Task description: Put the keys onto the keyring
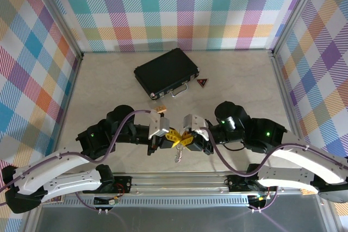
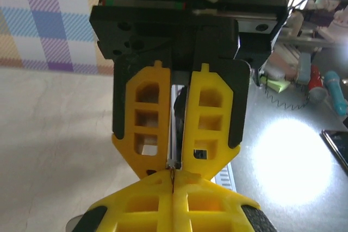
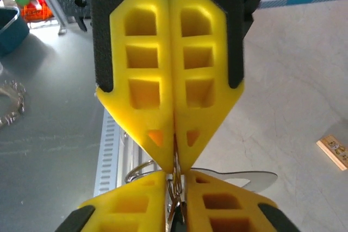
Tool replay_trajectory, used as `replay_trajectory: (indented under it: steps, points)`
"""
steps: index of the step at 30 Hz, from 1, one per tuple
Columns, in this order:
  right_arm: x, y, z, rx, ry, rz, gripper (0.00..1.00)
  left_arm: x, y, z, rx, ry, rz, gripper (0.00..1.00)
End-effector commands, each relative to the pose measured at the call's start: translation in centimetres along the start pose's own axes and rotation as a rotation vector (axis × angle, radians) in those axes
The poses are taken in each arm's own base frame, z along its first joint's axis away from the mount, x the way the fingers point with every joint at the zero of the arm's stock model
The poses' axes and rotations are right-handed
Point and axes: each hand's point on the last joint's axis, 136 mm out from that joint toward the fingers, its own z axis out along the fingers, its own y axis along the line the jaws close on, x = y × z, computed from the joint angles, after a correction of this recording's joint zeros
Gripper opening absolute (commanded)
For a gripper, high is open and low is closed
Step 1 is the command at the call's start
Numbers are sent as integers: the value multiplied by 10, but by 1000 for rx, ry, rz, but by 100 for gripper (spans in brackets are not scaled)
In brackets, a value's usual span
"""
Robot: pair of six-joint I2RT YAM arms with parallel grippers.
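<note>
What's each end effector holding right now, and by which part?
Left end effector pinches a thin metal sliver at its fingertips; can't tell what it is. Right end effector holds nothing; its fingers are slightly open.

Bright yellow fingers on the left hand (image 1: 172, 136) and the right hand (image 1: 187, 138), with silvery keys (image 1: 178, 154) hanging just under them. Beyond the hands sits a black case (image 1: 166, 71) on the beige, faintly marbled worktop (image 1: 109, 80). The walls (image 1: 185, 9) are pastel plaid.
</note>
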Motion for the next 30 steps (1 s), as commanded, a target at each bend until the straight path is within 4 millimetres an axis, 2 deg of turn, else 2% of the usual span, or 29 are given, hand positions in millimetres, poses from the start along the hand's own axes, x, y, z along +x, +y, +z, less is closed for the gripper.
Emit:
replay_trajectory:
  steps: [1, 4, 7, 13, 17, 19, 23, 25, 30]
  points:
    - [-24, 5, -10, 2, -146, -25, 22, -39, -10, -6, 44, -183, 46, 0]
    - [-28, 7, -17, 2, -207, -28, 28, -41, -11, -3, 60, -197, 50, 0]
    - [-29, 9, -21, 4, -238, -26, 28, -43, -13, -1, 77, -210, 49, 0]
    - [-27, 9, -24, 15, -264, -30, 24, -48, -16, -1, 102, -261, 39, 0]
    - [-26, 7, -27, 26, -277, 1, 18, -44, -14, -1, 92, -250, 33, 0]
    - [-25, 7, -27, 27, -273, 9, 18, -40, -14, -1, 90, -238, 27, 0]
    - [-22, 9, -25, 14, -260, 15, 29, -34, -14, -1, 88, -215, 13, 0]
    - [-21, 9, -25, 13, -263, 17, 31, -34, -14, -1, 88, -215, 12, 0]
    - [-23, 9, -24, 12, -266, 16, 17, -34, -15, -2, 89, -219, 11, 0]
